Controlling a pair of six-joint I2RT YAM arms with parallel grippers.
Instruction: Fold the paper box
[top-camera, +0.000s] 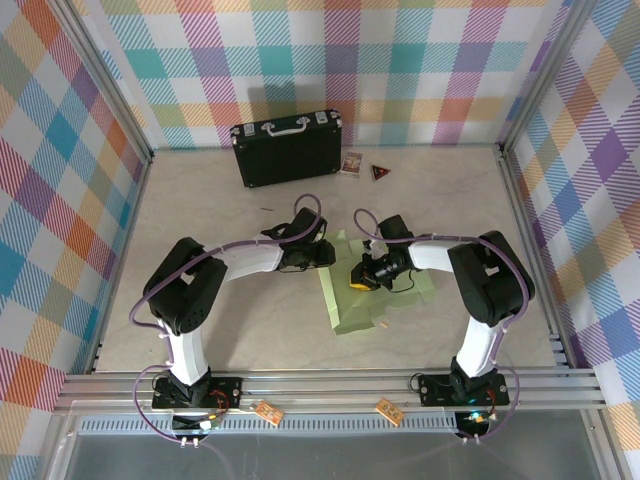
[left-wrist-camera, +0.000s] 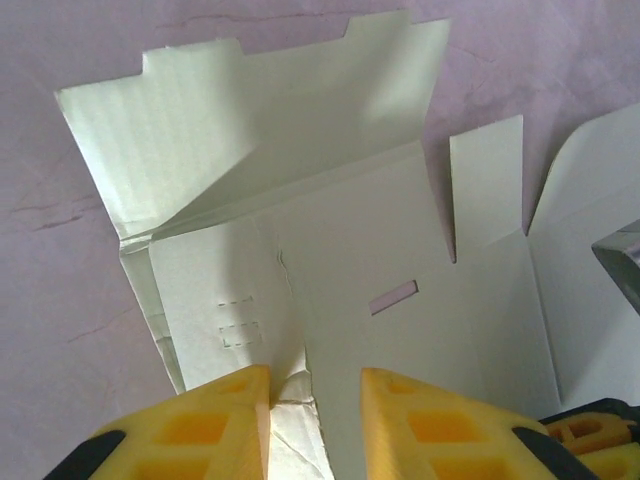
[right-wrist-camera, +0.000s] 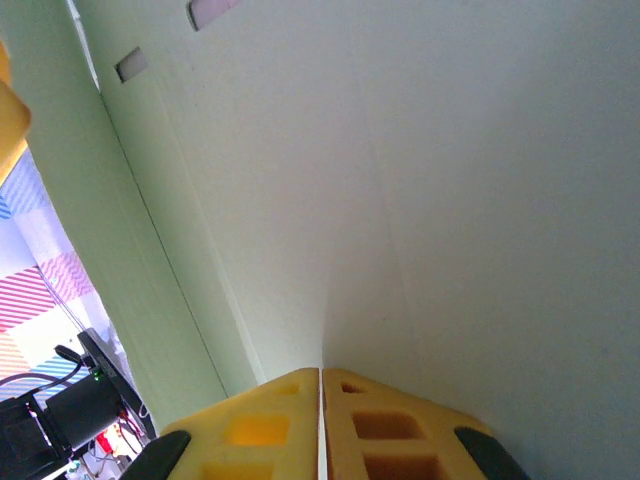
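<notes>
**Paper box (top-camera: 357, 312) lies part-folded at mid-table, between both claws**

The pale green card rests on a pale, faintly mottled tabletop (top-camera: 200, 200), just ahead of the two arms and well apart from the walls. In the left wrist view one long panel with tabs stands up from the flat sheet (left-wrist-camera: 350, 250), and a slot is cut in the base.

The left gripper (top-camera: 325, 255) sits low over the card's left edge. Its yellow fingers (left-wrist-camera: 215, 425) stand a narrow way apart, with creased card in the gap.

The right gripper (top-camera: 358, 278) is nearly closed, fingertips close together against the card (right-wrist-camera: 450, 200). Whether card is caught between them cannot be told.

Checked walls (top-camera: 400, 60) in pastel colours surround the table on three sides. A black case (top-camera: 288, 150) stands at the back. A small printed packet (top-camera: 351, 163) and a dark red triangle (top-camera: 381, 172) lie beside it. Aluminium rails (top-camera: 330, 385) run along the near edge.
</notes>
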